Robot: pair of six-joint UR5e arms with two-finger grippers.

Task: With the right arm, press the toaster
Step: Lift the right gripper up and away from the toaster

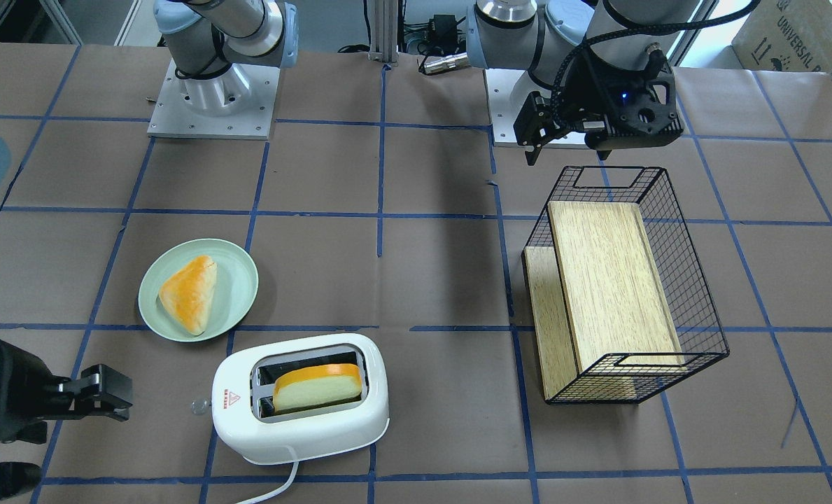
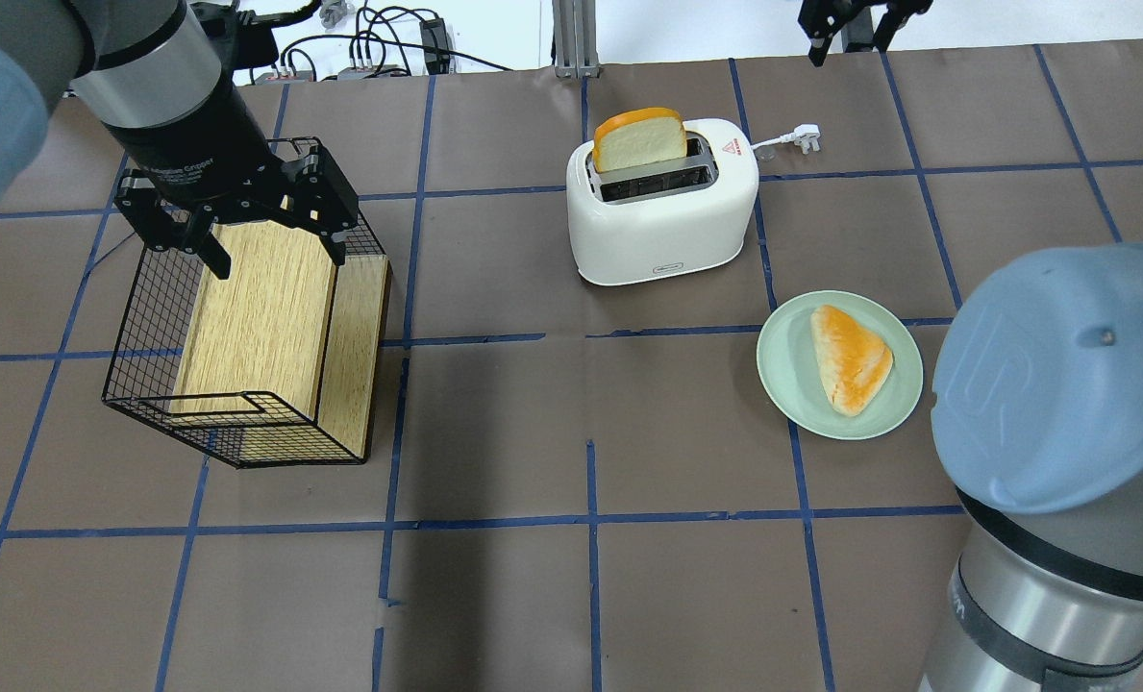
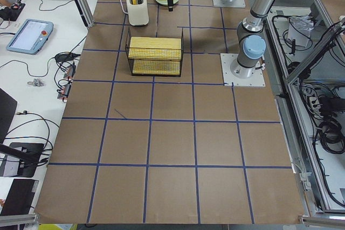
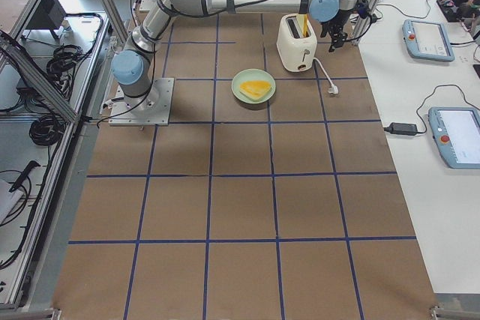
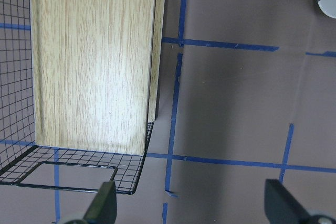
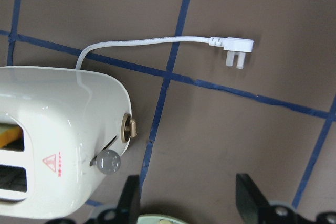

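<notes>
The white toaster (image 1: 304, 427) stands near the table's far edge, with a bread slice (image 1: 318, 387) sticking up from one slot. It also shows in the overhead view (image 2: 662, 231). Its clear knob (image 6: 108, 161) sits on the end wall by the red triangle sticker. My right gripper (image 1: 108, 393) is open and empty, hovering beside that knob end and apart from the toaster. In the right wrist view the right gripper (image 6: 187, 187) has its fingers spread just past the knob. My left gripper (image 2: 273, 240) is open and empty above the wire basket (image 2: 138, 384).
A green plate (image 2: 782, 384) with a triangular pastry (image 2: 850, 358) lies on the robot's side of the toaster. The toaster's white cord ends in a loose plug (image 2: 802, 135) on the table. The black wire basket holds a wooden board (image 1: 611, 280).
</notes>
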